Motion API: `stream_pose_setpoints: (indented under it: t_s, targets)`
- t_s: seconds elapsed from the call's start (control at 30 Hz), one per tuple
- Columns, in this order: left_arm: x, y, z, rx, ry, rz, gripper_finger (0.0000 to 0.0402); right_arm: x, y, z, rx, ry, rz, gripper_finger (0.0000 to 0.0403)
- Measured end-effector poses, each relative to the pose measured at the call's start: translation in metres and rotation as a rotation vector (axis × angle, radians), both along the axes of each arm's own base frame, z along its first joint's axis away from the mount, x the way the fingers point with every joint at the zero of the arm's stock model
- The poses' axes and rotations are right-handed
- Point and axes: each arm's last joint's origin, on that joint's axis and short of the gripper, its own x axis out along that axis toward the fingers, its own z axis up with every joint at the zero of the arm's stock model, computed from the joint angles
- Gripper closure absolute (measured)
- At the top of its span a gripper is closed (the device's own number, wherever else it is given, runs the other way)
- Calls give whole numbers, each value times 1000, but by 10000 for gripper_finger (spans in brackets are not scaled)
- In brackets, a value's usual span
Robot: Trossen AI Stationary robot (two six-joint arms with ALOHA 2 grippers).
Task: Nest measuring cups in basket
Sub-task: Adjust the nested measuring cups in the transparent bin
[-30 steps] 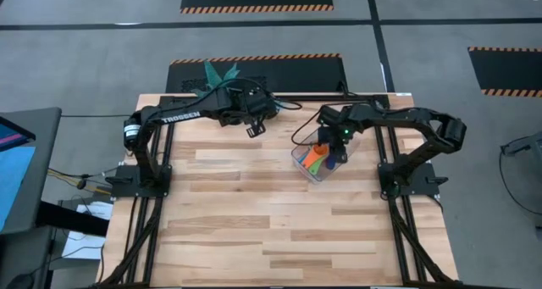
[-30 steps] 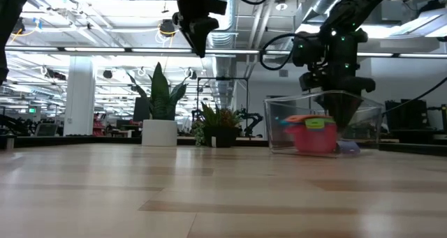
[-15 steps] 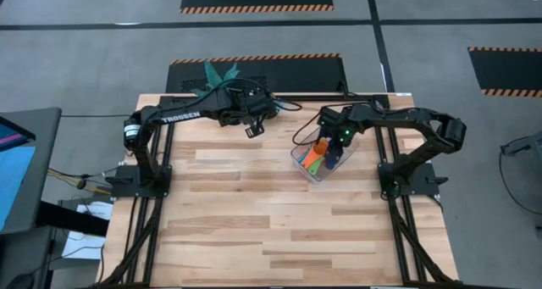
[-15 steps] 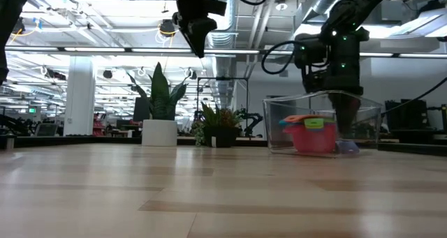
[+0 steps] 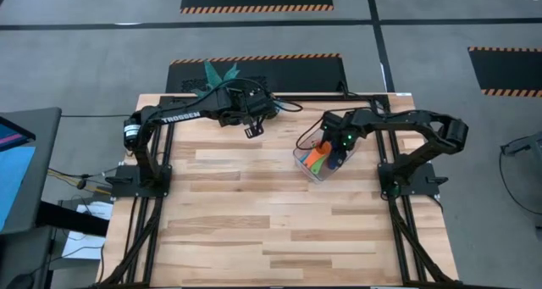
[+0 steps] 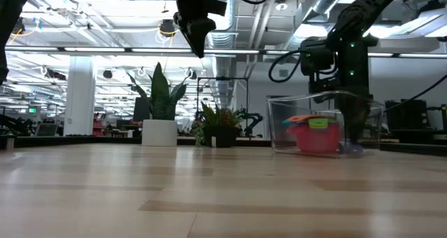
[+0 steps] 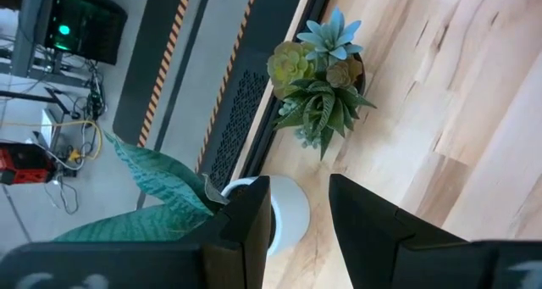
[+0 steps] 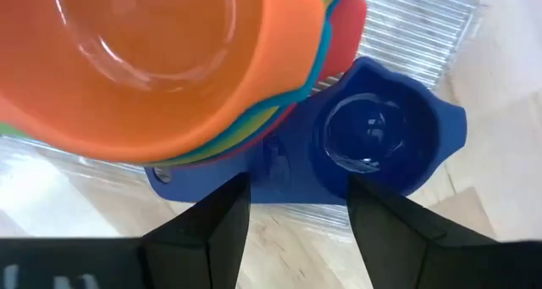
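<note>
Right gripper open, empty, over dark blue cup in basket near table's far right edge, beside orange-topped stack. Light, stiff, slick plastic; pinch flat handle. Left gripper open, raised.

Readable text: one brand word only.
"TROSSEN" stands in white capital letters along the left arm, seen in the high view; nothing else can be read.
</note>
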Motion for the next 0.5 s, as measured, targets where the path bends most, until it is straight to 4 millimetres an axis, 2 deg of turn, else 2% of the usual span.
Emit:
stream_pose_setpoints:
  t_s: [0.27,0.5]
  targets:
    - [0,0,0,-1,-4,3,288,3,1,-1,-25,-12,-78,200]
    - [1,0,0,-4,-9,-2,288,9,11,-1,-40,-18,14,226]
